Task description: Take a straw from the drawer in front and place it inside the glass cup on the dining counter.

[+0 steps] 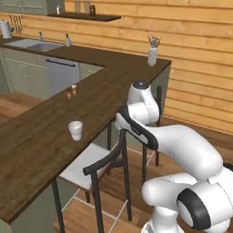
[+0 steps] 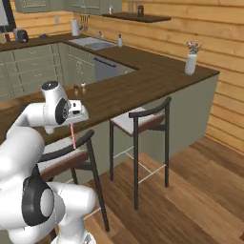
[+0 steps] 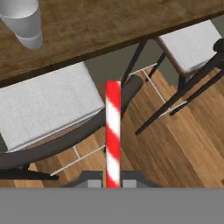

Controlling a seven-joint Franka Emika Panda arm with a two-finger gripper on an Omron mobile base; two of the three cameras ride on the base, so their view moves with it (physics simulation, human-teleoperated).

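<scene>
**Straw in the gripper, cup not yet under it**

I have the thin red-and-white striped straw (image 3: 113,131) clamped at its upper end in the gripper (image 3: 113,181), jaws pinched narrow on it. In the hand view it runs straight out towards 12 o'clock, so the free end leads, which I judge suits dropping it into a cup.

The small whitish translucent glass cup (image 3: 24,22) sits at 10 o'clock in the hand view, well apart from the straw's tip, standing upright on the long dark-brown wood-grain worktop (image 1: 41,141) near its edge. Below the straw are a grey-seated bar stool (image 3: 43,109) and the plank floor (image 3: 175,144), so I am off the worktop's side.

In the right base view the straw (image 2: 72,136) hangs down from the hand, beside the worktop's edge. The arm is folded, elbow bent, wrist turned downward. In my judgement the next move needs a lift and a reach over the cup (image 1: 75,130).
</scene>
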